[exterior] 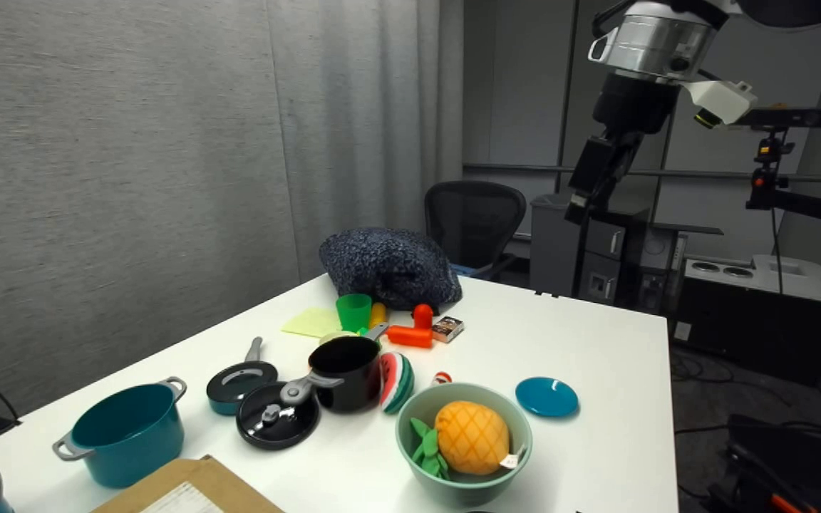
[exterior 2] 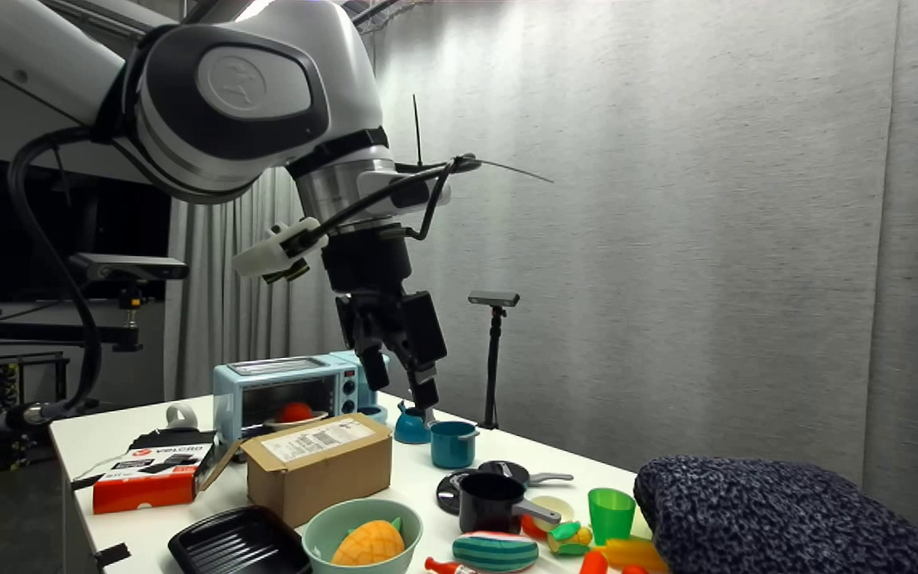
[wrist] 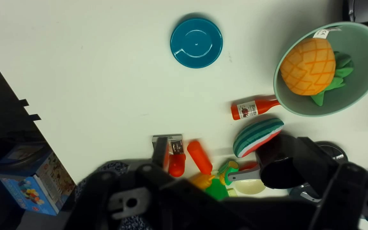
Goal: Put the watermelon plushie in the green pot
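The watermelon plushie (exterior: 398, 382) lies on the white table against the small black pot (exterior: 346, 381), striped rind facing outward. It also shows in an exterior view (exterior 2: 496, 552) and in the wrist view (wrist: 256, 136). The pale green pot (exterior: 464, 491) stands close to the plushie and holds an orange pineapple plushie (exterior: 473, 436). The pot also shows in an exterior view (exterior 2: 322, 528) and in the wrist view (wrist: 364, 68). My gripper (wrist: 235, 153) is open and empty, with its fingers wide apart. It is high above the table in both exterior views (exterior 2: 401, 381).
A red toy bottle (wrist: 254, 108) lies between plushie and green pot. A teal plate (wrist: 196, 43), teal pot (exterior: 136, 436), black lid (exterior: 279, 420), cardboard box (exterior 2: 323, 462) and black tray (exterior 2: 240, 544) are around. Toy food and a dark cushion (exterior: 389, 267) lie at one end.
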Robot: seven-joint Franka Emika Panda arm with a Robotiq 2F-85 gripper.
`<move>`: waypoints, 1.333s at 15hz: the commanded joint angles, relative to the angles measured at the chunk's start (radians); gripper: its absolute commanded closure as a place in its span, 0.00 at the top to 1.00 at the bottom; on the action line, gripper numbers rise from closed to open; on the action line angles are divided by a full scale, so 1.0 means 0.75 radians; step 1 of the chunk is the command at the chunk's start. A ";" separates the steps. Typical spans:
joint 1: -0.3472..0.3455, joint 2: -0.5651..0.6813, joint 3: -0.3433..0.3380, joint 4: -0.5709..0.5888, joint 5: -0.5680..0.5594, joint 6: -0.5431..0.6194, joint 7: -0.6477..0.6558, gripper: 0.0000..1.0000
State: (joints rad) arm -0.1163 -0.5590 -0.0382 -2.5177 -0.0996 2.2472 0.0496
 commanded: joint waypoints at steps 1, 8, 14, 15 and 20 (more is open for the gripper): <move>0.003 0.000 -0.003 0.002 -0.002 -0.002 0.001 1.00; 0.003 0.000 -0.003 0.002 -0.002 -0.002 0.001 1.00; 0.003 0.000 -0.003 0.002 -0.002 -0.002 0.001 1.00; 0.003 0.000 -0.003 0.002 -0.002 -0.002 0.001 1.00; -0.034 0.003 -0.004 -0.020 -0.011 0.049 0.074 1.00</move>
State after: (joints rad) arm -0.1185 -0.5590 -0.0386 -2.5204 -0.0991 2.2472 0.0646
